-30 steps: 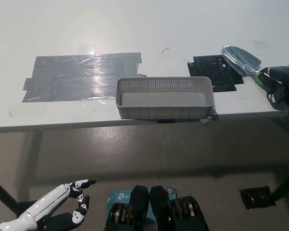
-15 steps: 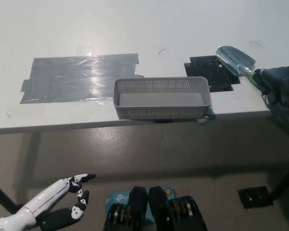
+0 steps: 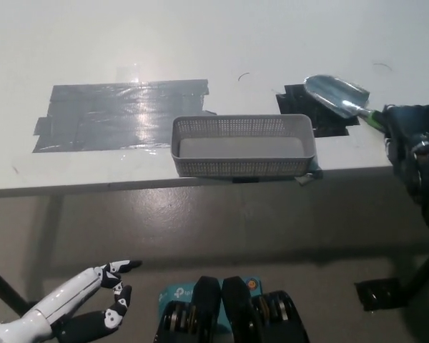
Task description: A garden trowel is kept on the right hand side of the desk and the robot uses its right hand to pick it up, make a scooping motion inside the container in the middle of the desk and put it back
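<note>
Our black right hand (image 3: 409,132) was closed round the handle of the garden trowel (image 3: 336,95). Its blade lay over the black tape patch (image 3: 327,120) just right of the mesh basket (image 3: 244,146) and pointed toward it, angled that way, we judged, to lead into the scoop. The basket sat on the white bench (image 3: 200,43), at its near edge and within reach. Our white left hand (image 3: 86,307) rested well below the basket, fingers apart, holding nothing.

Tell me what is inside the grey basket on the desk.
Only its bare pale floor shows inside the basket; the near wall hides the floor's front strip. The trowel, in the right robot hand, is outside it.
</note>
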Controlling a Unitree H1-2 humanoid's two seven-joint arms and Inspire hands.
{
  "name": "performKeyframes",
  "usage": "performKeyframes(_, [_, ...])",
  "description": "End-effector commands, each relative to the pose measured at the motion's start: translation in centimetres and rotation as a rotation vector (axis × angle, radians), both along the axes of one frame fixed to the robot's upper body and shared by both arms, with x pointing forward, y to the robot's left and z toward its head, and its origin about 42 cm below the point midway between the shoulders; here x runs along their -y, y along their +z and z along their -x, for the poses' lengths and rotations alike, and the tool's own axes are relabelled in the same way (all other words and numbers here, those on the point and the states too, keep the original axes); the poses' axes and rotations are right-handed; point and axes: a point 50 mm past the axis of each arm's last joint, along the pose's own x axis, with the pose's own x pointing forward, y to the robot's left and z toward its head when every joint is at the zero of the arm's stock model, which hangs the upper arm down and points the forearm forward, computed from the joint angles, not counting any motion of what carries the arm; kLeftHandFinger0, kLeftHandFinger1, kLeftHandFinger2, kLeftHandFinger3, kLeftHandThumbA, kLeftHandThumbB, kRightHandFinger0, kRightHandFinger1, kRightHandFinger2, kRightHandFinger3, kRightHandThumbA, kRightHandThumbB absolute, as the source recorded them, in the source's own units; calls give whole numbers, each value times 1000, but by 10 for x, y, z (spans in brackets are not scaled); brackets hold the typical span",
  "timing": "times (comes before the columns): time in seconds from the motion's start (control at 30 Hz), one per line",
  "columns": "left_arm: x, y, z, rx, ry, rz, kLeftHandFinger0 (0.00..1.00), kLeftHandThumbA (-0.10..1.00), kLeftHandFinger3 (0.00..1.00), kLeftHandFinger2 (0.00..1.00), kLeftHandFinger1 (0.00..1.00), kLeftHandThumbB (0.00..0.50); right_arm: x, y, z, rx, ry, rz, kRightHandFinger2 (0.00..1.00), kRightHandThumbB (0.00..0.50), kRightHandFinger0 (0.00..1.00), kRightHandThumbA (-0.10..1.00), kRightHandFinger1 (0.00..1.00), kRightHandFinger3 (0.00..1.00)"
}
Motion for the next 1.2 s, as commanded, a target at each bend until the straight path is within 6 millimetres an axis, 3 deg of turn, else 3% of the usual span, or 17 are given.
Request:
performKeyframes(0.0, [0, 12, 3, 42, -46, -35, 1000, 1000, 1000, 1000, 1000, 272, -30, -88, 52, -44, 39, -245, 678, 1, 329, -100, 502, 738])
performKeyframes(0.07, [0, 12, 3, 33, -42, -47, 1000, 1000, 1000, 1000, 1000, 272, -30, -91, 54, -31, 17, -280, 598, 0, 330, -90, 458, 767])
performKeyframes(0.1, [0, 12, 2, 32, -43, -43, 1000, 1000, 1000, 1000, 1000, 280, -31, -94, 56, -8, -4, -309, 156, 0, 13, -100, 19, 469])
performKeyframes(0.27, [0, 10, 1, 43, -55, -47, 1000, 1000, 1000, 1000, 1000, 268, -29, -98, 60, 7, -38, -349, 280, 0, 72, -100, 154, 707])
performKeyframes(0.3, [1, 12, 3, 39, -54, -46, 1000, 1000, 1000, 1000, 1000, 257, -29, -98, 61, 16, -26, -359, 444, 1, 246, -100, 335, 708])
performKeyframes(0.37, [1, 11, 2, 35, -53, -48, 1000, 1000, 1000, 1000, 1000, 277, -27, -100, 63, 18, -30, -357, 141, 1, 15, -100, 33, 675])
performKeyframes(0.47, [0, 10, 1, 40, -57, -55, 1000, 1000, 1000, 995, 1000, 271, -23, -103, 66, 6, -17, -327, 22, 0, 0, -100, 0, 508])
performKeyframes(0.57, [1, 11, 1, 36, -55, -60, 1000, 1000, 1000, 993, 1000, 275, -20, -101, 66, 9, 2, -326, 93, 0, 0, -100, 40, 252])
performKeyframes(0.67, [0, 13, 1, 38, -52, -62, 1000, 1000, 1000, 983, 1000, 273, -17, -93, 61, 26, 71, -255, 363, 0, 5, -100, 202, 364])
performKeyframes(0.77, [-1, 13, -1, 30, -54, -65, 1000, 1000, 1000, 973, 994, 272, -14, -85, 57, 24, 98, -224, 403, 0, 0, -100, 168, 68])
performKeyframes(0.87, [-1, 14, 0, 30, -55, -73, 1000, 1000, 1000, 973, 993, 272, -9, -67, 50, 41, 151, -201, 537, 0, 0, -100, 238, 51])
performKeyframes(0.93, [-2, 14, -2, 35, -56, -85, 1000, 1000, 1000, 975, 992, 298, -3, -49, 42, 55, 195, -161, 497, 0, 0, -100, 216, 66])
performKeyframes(0.97, [-2, 15, -2, 36, -57, -89, 1000, 1000, 1000, 975, 990, 286, 1, -39, 38, 60, 219, -142, 486, 17, 0, -100, 201, 269])
performKeyframes(1.0, [-3, 16, -1, 39, -57, -94, 1000, 1000, 1000, 974, 987, 277, 5, -25, 33, 66, 233, -114, 433, 1, 0, -100, 162, 216])
performKeyframes(1.03, [-3, 16, -1, 41, -58, -93, 1000, 1000, 1000, 968, 977, 265, 11, -11, 30, 78, 255, -104, 423, 0, 3, -100, 188, 414])
performKeyframes(1.1, [-4, 15, -1, 32, -48, -100, 1000, 1000, 1000, 974, 981, 297, 23, 23, 22, 100, 294, -97, 208, 0, 0, -100, 27, 193])
performKeyframes(1.17, [-4, 14, 0, 23, -45, -103, 1000, 1000, 1000, 979, 985, 310, 30, 43, 18, 109, 312, -94, 344, 0, 0, -100, 95, 104])
